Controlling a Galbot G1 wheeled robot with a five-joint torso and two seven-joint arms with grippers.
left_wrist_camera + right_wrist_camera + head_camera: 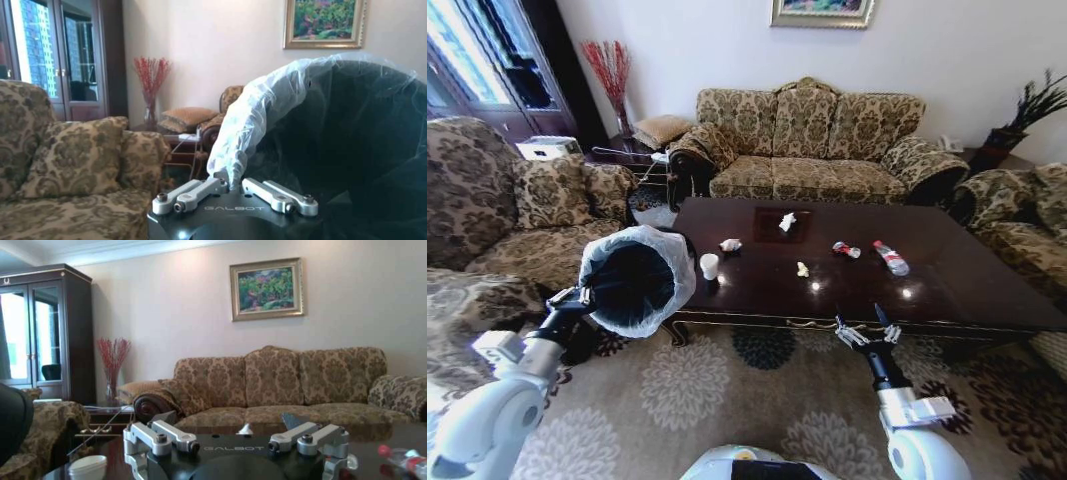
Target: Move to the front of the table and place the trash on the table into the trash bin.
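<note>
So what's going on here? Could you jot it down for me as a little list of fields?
left gripper: shut on the trash bin's bag-lined rim, holding it tilted beside the table
right gripper: open, empty, at the table's front edge
table: dark glossy wood, between sofas
on the table: paper cup, white wrappers, yellow scrap, red can, plastic bottle
inside the bin: nothing visible
progress: all the trash is on the table
</note>
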